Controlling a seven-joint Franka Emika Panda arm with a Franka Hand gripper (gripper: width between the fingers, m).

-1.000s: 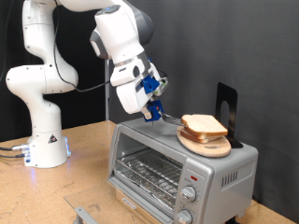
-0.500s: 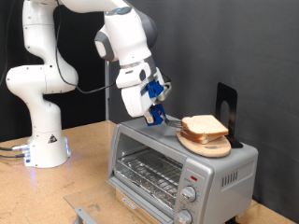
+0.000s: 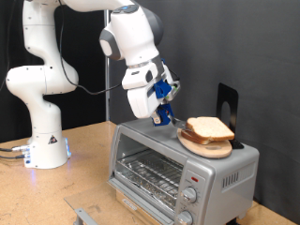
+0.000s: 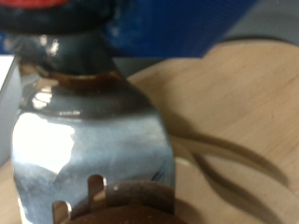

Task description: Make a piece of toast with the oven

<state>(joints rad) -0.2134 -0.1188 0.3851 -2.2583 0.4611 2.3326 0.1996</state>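
Note:
The silver oven point(image 3: 155, 161) stands on the wooden table with its glass door folded down open and its wire rack showing inside. On its roof, a round wooden board point(image 3: 212, 148) carries a stack of bread slices, with a pale, untoasted slice point(image 3: 208, 127) on top. My gripper point(image 3: 166, 105), with blue fingers, hangs tilted just beside the stack on the exterior view's left. It is shut on a metal spatula point(image 4: 93, 140), whose slotted blade fills the wrist view over the board point(image 4: 245, 98).
Two round knobs point(image 3: 190, 195) sit at the oven's front right. A black upright stand point(image 3: 226, 103) rises behind the board. The arm's white base point(image 3: 42, 141) stands at the exterior view's left. The open oven door's grey handle shows at the exterior view's bottom edge.
The gripper and spatula have shifted toward the exterior view's right, closer to the bread stack. The top bread slice has shifted right too; the board and oven have stayed put.

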